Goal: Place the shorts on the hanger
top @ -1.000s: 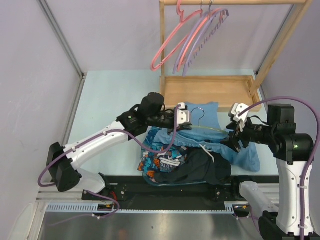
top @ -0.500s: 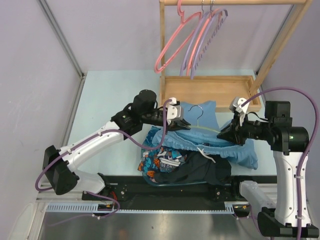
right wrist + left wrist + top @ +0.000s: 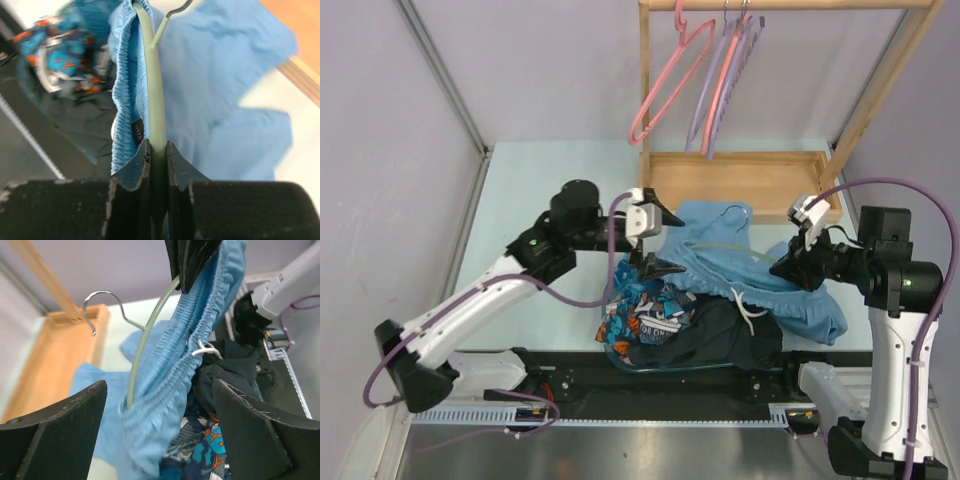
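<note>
Right claw (image 3: 156,150) is clamped on the hanger (image 3: 158,95); left claw (image 3: 662,240) is spread wide and holds nothing.
The shorts (image 3: 220,70) hang just ahead of the right claw, waistband bunched against the hanger's arm. Threading looks partly done. Next, the left claw probably needs to take the waistband and draw it over the free end.

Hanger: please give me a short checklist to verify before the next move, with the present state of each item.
1. Right gripper shut on the hanger: ok.
2. Left gripper open: ok.
3. Waistband of the shorts threaded on one hanger arm: ok.
4. Shorts on both hanger arms: cannot tell.
5. Hook free of cloth: ok.
6. Drawstring free of the black garment: cannot tell.
</note>
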Controlling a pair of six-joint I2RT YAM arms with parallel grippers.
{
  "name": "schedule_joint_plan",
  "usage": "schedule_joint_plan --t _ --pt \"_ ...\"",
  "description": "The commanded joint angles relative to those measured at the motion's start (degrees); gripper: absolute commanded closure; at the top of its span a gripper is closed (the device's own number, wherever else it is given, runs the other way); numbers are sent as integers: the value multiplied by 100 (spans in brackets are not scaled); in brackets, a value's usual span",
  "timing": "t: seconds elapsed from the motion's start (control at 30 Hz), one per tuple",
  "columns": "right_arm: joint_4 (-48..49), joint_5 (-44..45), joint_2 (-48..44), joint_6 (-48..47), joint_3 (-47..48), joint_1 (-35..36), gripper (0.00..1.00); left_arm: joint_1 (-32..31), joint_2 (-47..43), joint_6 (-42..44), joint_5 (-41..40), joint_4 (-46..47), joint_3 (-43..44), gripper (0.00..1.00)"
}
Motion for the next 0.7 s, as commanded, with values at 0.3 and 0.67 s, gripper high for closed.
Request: schedule_joint_plan --t 0.3,0.67 --pt "-45 -1386 3038 -45 4516 -3651 100 299 -975 -251 -662 -732 430 0" --pt "3381 -1213 4297 3477 5879 -3645 100 343 -1238 -366 -715 -328 -62 0"
